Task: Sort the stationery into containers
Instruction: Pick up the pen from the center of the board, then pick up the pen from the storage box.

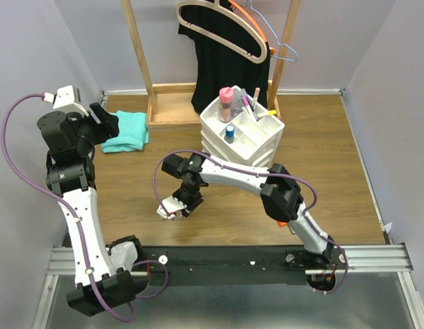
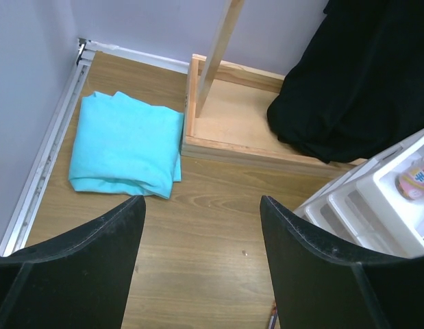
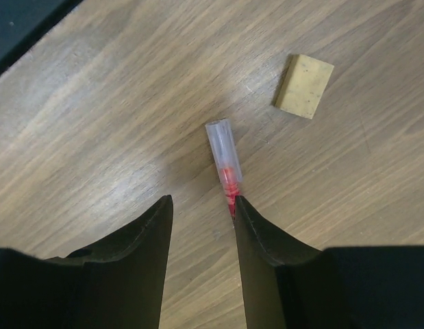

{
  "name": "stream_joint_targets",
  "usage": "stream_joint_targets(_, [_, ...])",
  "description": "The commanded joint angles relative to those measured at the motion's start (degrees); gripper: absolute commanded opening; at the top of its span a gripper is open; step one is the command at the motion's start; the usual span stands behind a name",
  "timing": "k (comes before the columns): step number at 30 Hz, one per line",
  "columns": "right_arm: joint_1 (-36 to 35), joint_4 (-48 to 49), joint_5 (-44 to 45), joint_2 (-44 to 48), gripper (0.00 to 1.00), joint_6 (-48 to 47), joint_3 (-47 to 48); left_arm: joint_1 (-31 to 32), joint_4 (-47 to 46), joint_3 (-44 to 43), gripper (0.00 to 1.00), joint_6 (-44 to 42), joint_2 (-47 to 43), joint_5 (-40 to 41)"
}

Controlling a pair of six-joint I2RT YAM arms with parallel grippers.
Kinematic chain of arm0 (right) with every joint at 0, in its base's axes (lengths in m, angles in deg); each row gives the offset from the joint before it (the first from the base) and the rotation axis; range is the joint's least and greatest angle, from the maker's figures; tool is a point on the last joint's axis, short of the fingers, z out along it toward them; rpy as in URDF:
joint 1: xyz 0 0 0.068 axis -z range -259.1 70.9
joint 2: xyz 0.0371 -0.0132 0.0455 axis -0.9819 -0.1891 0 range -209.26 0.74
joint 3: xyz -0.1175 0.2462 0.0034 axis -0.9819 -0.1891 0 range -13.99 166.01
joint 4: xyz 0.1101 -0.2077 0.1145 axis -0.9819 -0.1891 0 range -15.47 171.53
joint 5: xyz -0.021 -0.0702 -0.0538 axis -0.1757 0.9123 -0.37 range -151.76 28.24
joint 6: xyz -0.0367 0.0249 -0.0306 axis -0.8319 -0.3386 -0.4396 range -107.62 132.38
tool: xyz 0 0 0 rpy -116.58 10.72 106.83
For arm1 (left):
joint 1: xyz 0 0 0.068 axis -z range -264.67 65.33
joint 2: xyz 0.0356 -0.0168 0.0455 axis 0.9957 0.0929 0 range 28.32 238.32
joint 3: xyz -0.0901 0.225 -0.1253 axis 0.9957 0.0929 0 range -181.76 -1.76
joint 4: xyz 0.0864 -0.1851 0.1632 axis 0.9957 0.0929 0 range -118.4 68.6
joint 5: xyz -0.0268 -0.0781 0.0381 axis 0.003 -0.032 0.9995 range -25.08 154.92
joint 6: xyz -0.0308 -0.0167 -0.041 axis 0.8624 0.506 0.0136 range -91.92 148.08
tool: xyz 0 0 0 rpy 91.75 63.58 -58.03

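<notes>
Our right jaws stand apart and empty by the clear-capped pen [image 3: 222,149]; we judge it light, stiff and slippery, so grip mid-barrel.

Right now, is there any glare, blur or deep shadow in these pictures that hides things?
Right wrist view: a pale sheen on the wooden tabletop around the clear-capped pen, yet it and the eraser are sharp. Left wrist view: the left gripper's fingers are dark silhouettes; the black garment shows little detail; the teal cloth is evenly lit. Top view: even light, walls leaning outward.
</notes>
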Motion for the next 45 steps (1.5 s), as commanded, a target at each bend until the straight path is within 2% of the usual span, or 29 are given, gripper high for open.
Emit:
stream_joint_targets(1, [-0.1,-2.1,1.9,-4.1,0.49,-3.8,3.1,0.0,0.1,-1.0,0.77,0.1,0.3,-1.9])
stream_joint_targets(9, [0.6,-1.4,1.7,-9.4,0.45,-3.3,8.2,0.0,0.5,-1.6,0.76,-0.3,2.4,-2.1])
stream_joint_targets(16, [1.7,-9.2,1.6,-14.7,0.4,-5.4,13.4,-0.1,-0.7,-2.3,0.77,1.1,3.9,-2.6])
stream_joint_targets(20, [1.7,-16.7,2.8,-18.8,0.3,-7.4,18.4,-0.2,-1.0,-2.9,0.77,1.5,4.7,-3.0])
stream_joint_targets(23, [1.7,-16.7,4.2,-18.2,0.28,-9.1,14.4,-0.2,-0.8,-3.3,0.77,1.3,5.1,-3.3])
stream_joint_targets(24, [1.7,-16.7,4.3,-18.3,0.19,-8.9,13.6,-0.3,-1.0,-3.3,0.77,1.2,5.2,-3.3])
stream_joint_targets(26, [1.8,-16.7,4.4,-18.2,0.14,-8.0,13.1,-0.3,-0.9,-3.4,0.77,1.4,5.4,-3.8])
stream_joint_targets(27, [1.8,-16.7,4.1,-17.7,0.06,-7.7,13.0,-0.3,-1.0,-3.5,0.77,1.3,5.6,-4.0])
stream_joint_targets(30, [2.8,-16.4,1.3,-15.0,0.01,-5.4,16.6,-0.3,-0.9,-4.6,0.77,0.8,6.1,-4.7])
stream_joint_targets(35, [7.0,-8.6,-9.6,-4.6,0.01,9.0,23.4,-0.3,-0.2,-6.2,0.77,-1.4,6.5,-5.2])
stream_joint_targets(38, [9.6,-2.9,-14.4,3.9,0.01,18.3,23.3,-0.2,-1.0,-5.2,0.76,-1.4,5.9,-7.2])
stream_joint_targets(39, [11.0,-0.1,-15.7,6.8,0.01,21.8,20.5,-0.2,-2.1,-4.7,0.77,-1.4,5.3,-8.1])
stream_joint_targets(41, [13.1,12.8,-20.2,15.4,0.01,35.8,15.7,-0.2,-3.5,-2.7,0.76,-1.8,4.6,-12.0])
stream_joint_targets(42, [15.5,18.4,-21.8,18.3,0.01,41.6,9.1,-0.1,-5.4,-1.7,0.76,-2.1,3.8,-14.0])
stream_joint_targets(43, [16.9,30.3,-23.3,20.9,0.0,53.1,6.0,0.0,-6.0,-0.7,0.76,-2.5,3.3,-16.9])
stream_joint_targets(45, [20.4,41.4,-23.7,28.3,0.0,63.6,-0.2,1.0,-6.1,0.7,0.76,-3.6,3.1,-19.7])
